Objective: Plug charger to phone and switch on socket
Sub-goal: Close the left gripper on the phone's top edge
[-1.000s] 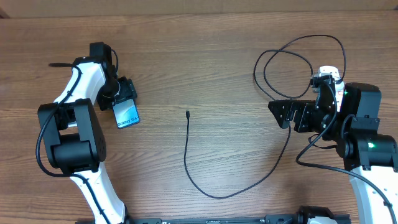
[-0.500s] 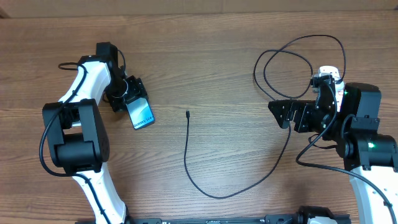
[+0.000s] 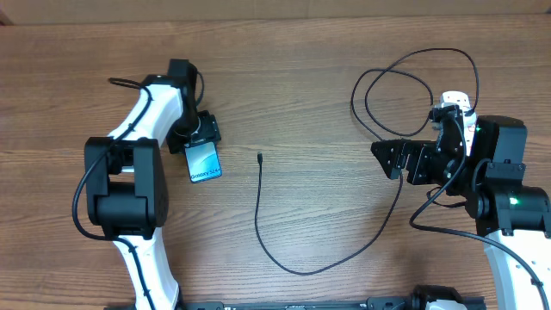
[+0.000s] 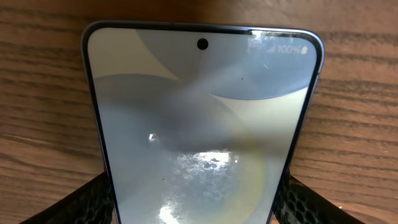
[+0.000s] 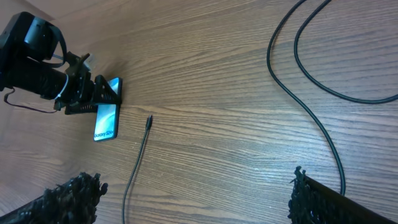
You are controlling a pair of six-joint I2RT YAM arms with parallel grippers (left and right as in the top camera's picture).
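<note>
Wooden counter [image 3: 301, 52]: the left hand [image 3: 200, 140] is clamped on the far end of the Galaxy S24 phone [image 3: 205, 164]. The right hand [image 3: 385, 159] is well right of the phone, fingers spread wide on nothing, and the white socket [image 3: 454, 105] is farther right, mostly hidden by that arm. The black charger cable [image 3: 258, 215] lies loose right of the phone, with its connector tip [image 3: 260, 158] near the phone and untouched. This looks like phone positioning; the next move calls for gripping the tip and aligning it to the phone's port.

Bare table [image 3: 301, 86] separates the phone [image 3: 205, 163] from the charger [image 3: 257, 211], whose loops clutter the right side.
</note>
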